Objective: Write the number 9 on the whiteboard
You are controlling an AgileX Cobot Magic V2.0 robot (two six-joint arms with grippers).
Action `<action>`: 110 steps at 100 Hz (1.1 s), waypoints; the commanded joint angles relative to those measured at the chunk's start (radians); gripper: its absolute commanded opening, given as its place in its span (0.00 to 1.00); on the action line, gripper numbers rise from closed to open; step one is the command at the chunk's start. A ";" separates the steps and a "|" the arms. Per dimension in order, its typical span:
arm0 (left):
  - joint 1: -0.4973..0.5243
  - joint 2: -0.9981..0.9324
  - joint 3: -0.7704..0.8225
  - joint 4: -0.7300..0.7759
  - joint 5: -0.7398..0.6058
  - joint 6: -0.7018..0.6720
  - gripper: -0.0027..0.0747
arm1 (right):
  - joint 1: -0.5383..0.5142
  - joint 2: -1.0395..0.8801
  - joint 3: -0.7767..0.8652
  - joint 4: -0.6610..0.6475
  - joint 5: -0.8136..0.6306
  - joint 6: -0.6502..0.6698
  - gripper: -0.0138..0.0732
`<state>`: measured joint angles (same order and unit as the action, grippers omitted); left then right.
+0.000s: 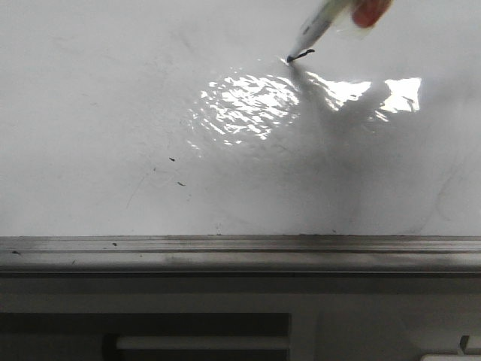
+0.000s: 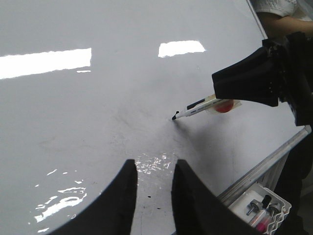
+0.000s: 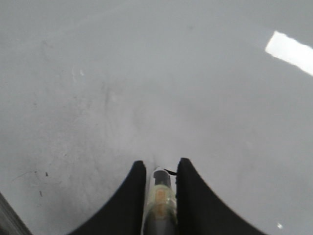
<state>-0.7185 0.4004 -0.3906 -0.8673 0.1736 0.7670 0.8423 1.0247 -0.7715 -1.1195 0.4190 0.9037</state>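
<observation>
a marker (image 1: 319, 26) is held tip-down against the whiteboard (image 1: 90, 113) in the front view, entering from the upper right edge of that view. a short black stroke (image 1: 302, 54), the first bit of the number 9, is seen just at the tip, running a little to the right of it; no loop or long stem is visible. a red patch (image 1: 370, 10) shows on the marker's upper body, under what looks like clear tape.

the marker (image 3: 160, 198) is gripped between the two black fingers of the right gripper (image 3: 159, 171), which are clenched on its barrel, as seen in the right wrist view. from the left wrist view the right gripper (image 2: 230, 98) is seen as a black wedge with the marker (image 2: 198, 108) sticking out of it toward the board, tip touching the whiteboard (image 2: 98, 122).

the left gripper (image 2: 154, 169) is held above the board with its fingers apart and nothing between them; it is well apart from the marker tip.

bright glare (image 1: 244, 105) lies on the board just below and left of the tip, and a few tiny dark specks (image 1: 176, 171) are seen lower left. a grey metal ledge (image 1: 225, 252) runs along the board's lower edge. a small white tray (image 2: 261, 210) with items inside is seen beyond the ledge in the left wrist view.
</observation>
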 commanded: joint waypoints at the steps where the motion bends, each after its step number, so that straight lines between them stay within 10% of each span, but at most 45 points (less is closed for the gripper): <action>1: 0.001 0.005 -0.028 -0.020 -0.053 -0.009 0.23 | -0.009 0.016 -0.025 -0.019 -0.046 0.006 0.11; 110: 0.001 0.005 -0.028 -0.020 -0.053 -0.009 0.22 | 0.022 -0.005 -0.099 0.082 0.228 -0.051 0.08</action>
<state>-0.7185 0.4004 -0.3906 -0.8691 0.1721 0.7670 0.8747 1.0235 -0.8365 -1.0210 0.6075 0.8618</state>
